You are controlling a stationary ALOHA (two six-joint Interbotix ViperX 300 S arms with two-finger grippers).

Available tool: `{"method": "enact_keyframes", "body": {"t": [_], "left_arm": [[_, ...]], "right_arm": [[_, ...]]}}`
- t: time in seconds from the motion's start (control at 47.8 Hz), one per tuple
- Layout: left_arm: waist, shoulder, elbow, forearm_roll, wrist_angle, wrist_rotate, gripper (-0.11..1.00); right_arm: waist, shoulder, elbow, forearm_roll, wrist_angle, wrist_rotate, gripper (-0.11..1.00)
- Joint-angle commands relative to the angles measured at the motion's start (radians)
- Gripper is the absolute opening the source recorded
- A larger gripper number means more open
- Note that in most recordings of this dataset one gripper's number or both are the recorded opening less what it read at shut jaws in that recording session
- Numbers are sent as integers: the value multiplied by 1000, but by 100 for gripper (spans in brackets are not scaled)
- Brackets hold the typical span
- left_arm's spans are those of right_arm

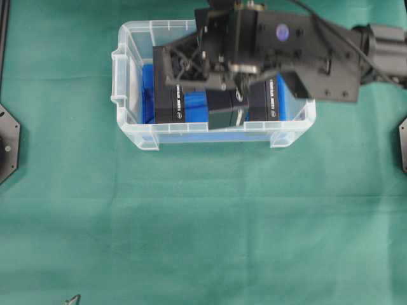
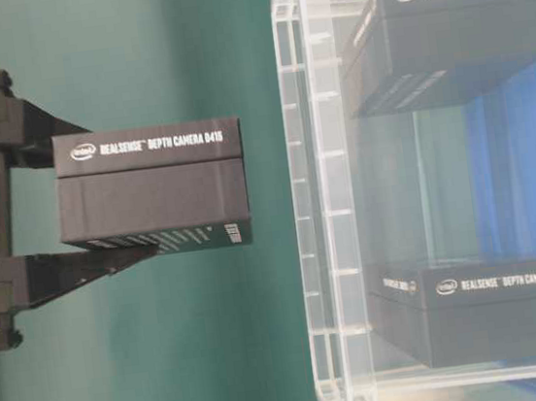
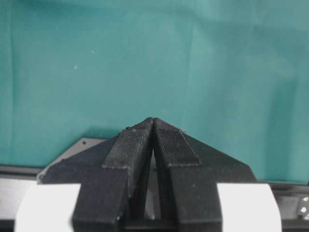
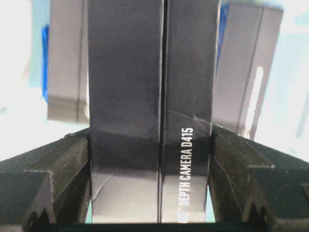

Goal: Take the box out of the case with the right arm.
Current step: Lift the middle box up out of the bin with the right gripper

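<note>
The clear plastic case (image 1: 137,136) stands at the top middle of the green table, with a blue sheet (image 1: 194,103) on its floor. My right gripper (image 1: 232,95), all black, is shut on a black "RealSense Depth Camera D415" box (image 1: 227,109) and holds it above the case. The table-level view shows the held box (image 2: 149,191) between the fingers, clear of the case wall (image 2: 317,204). In the right wrist view the box (image 4: 149,96) is clamped between both fingers (image 4: 58,164). My left gripper (image 3: 153,122) is shut and empty over bare cloth.
Two more black boxes lie in the case, one at each end (image 1: 170,101) (image 1: 264,101); they also show in the table-level view (image 2: 448,36) (image 2: 488,315). Black base plates sit at the table's left (image 1: 7,143) and right (image 1: 402,143) edges.
</note>
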Motion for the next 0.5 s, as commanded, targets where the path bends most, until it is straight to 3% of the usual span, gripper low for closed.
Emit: {"method": "enact_keyframes", "body": {"t": [0.0, 0.481], "left_arm": [[-3, 3, -23, 5, -2, 3, 0], [-3, 3, -21, 6, -2, -3, 0]], "right_arm": [[41, -60, -29, -14, 12, 23, 67], [252, -58, -31, -28, 55, 241, 67]]}}
